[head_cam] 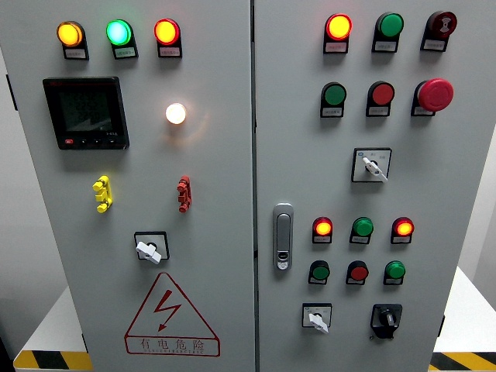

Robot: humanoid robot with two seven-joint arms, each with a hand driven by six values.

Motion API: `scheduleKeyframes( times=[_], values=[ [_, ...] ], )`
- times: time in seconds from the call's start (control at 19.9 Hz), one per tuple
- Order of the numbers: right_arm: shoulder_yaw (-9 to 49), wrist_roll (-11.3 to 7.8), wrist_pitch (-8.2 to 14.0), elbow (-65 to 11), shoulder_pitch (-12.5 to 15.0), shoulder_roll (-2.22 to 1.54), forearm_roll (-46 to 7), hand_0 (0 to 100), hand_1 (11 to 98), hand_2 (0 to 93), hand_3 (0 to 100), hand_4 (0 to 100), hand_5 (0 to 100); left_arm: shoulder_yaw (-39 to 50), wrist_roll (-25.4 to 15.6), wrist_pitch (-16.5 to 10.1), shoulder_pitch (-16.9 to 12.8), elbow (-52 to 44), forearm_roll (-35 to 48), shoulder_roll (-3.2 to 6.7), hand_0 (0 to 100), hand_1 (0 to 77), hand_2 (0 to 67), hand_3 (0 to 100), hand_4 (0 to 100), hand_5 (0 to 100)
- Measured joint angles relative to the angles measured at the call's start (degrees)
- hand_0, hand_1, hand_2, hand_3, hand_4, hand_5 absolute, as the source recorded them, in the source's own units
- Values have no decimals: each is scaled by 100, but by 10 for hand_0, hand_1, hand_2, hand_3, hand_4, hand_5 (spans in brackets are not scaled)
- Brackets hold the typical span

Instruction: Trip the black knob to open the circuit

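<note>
Hands: neither visible, so grasp state can't be told. Black knob (386,318) low right on grey panel (225,232), pointer seemingly upright, untouched.

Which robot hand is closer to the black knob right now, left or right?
Neither can be called: no robot hand or arm shows in the head view. The black knob sits at the lower right of the right-hand panel door, untouched, so the right side would likely be the shorter reach.
</note>
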State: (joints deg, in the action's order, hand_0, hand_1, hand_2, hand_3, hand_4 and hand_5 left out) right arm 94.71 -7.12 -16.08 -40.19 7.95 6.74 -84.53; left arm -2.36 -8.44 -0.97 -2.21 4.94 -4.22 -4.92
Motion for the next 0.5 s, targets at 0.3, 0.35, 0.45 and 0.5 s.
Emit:
scheduleKeyframes(
  times=[0.3, 0.35, 0.45, 0.5],
  values=[
    [-485, -39, 315, -2087, 195, 12, 384, 758, 396, 35, 274, 215, 374, 2, 0, 0, 0, 3, 0, 0, 0, 35, 127, 214, 66, 16],
    [-611, -31, 473, -2358, 212, 19, 400, 760, 405, 36, 294, 246, 408, 1, 0, 0, 1, 3, 0, 0, 0, 36, 127, 214, 66, 16],
    [-804, -22, 804, -2804, 223, 41, 405, 764, 423, 39, 323, 286, 458, 0, 0, 0, 1, 2, 0, 0, 0, 36, 127, 214, 66, 16],
    [-855, -15, 916, -3010, 223, 47, 405, 769, 430, 41, 349, 333, 499, -1, 0, 0, 1, 1, 0, 0, 0, 35, 127, 214, 66, 16]
  ],
)
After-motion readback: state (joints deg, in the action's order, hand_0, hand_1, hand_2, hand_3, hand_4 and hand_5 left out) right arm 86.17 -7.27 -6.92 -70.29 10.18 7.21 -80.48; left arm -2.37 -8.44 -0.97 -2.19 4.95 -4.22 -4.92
